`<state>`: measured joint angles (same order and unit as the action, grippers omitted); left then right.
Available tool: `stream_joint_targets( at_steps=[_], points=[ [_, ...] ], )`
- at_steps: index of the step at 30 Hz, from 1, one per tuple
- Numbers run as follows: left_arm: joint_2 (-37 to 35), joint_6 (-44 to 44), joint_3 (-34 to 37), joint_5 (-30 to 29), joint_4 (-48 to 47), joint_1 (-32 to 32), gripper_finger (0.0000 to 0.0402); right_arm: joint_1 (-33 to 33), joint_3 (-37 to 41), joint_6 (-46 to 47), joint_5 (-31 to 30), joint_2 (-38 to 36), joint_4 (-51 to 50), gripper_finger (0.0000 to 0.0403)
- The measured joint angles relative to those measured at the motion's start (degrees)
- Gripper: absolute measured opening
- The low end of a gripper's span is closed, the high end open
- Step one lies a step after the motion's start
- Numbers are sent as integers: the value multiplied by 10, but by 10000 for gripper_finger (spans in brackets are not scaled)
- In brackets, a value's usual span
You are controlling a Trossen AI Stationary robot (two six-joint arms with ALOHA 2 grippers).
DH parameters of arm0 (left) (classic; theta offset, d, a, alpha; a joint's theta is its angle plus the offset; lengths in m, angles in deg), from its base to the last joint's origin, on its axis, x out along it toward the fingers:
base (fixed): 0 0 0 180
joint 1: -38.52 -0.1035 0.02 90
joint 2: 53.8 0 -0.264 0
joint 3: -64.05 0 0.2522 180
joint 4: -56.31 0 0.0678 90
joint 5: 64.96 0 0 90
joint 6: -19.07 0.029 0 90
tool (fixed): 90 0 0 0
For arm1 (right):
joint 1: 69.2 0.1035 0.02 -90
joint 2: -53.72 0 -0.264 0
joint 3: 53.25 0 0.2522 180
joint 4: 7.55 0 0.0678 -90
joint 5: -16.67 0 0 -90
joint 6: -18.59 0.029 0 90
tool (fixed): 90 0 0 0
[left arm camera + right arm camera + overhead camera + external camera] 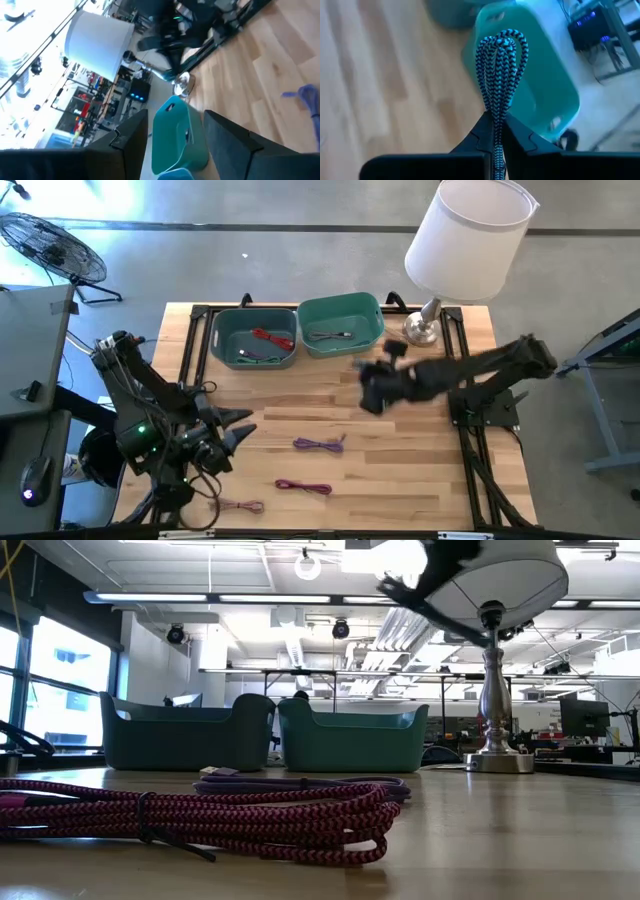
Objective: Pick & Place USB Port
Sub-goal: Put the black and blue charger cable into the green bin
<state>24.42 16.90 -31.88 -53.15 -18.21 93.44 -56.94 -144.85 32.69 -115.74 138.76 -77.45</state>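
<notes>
No brand, label or legible writing can be made out on any object.

The right gripper (495, 131) is seen clamped on a bundled black-and-teal braided cable (499, 75), whose looped end sticks out past the fingertips. In the high view the right gripper (372, 392) is held above the table (400, 470), just in front of the green bin (341, 325); only a blurred bit of the cable shows there past the fingertips. The left gripper (240, 430) is moving at the table's left side, its fingers (227, 145) held apart with nothing between them.

Beside the green bin stands a grey-blue bin (253, 338), in which a red cable (272, 337), a purple cable and a green cable are lying. A coiled cable is also seen inside the green bin, though its colour is hard to tell. On the wood lie a purple cable (320, 444), a magenta cable (303, 487) and a pink cable (240, 507), well apart from one another. A lamp with a white shade (468, 238) stands at the far right corner, just beside the green bin, and its shade overhangs part of the table edge.
</notes>
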Motion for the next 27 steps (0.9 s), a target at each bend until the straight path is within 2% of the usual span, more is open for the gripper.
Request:
stream_joint_targets(
  at_steps=[4, 7, 10, 14, 18, 23, 27],
  points=[
    [-7, 0, 0, -1, -25, -12, 185, -102, 0, -144, 108, -19, 120, 9],
    [-5, -4, 0, 9, -37, -36, 185, -174, 0, -212, 182, -15, 175, 9],
    [-5, -11, 1, 17, -47, -58, 185, -242, 0, -241, 238, 3, 206, 9],
    [-4, -11, 1, 60, -49, -89, 185, -316, 0, -247, 305, 37, 209, 16],
    [-4, -11, 1, 91, -50, -116, 185, -355, 0, -247, 318, 77, 212, 62],
    [-4, -20, 1, 127, -48, -148, 185, -367, 0, -265, 322, 105, 258, 117],
    [-4, -41, 1, 188, -44, -170, 185, -360, 0, -271, 395, 107, 296, 159]
  ],
)
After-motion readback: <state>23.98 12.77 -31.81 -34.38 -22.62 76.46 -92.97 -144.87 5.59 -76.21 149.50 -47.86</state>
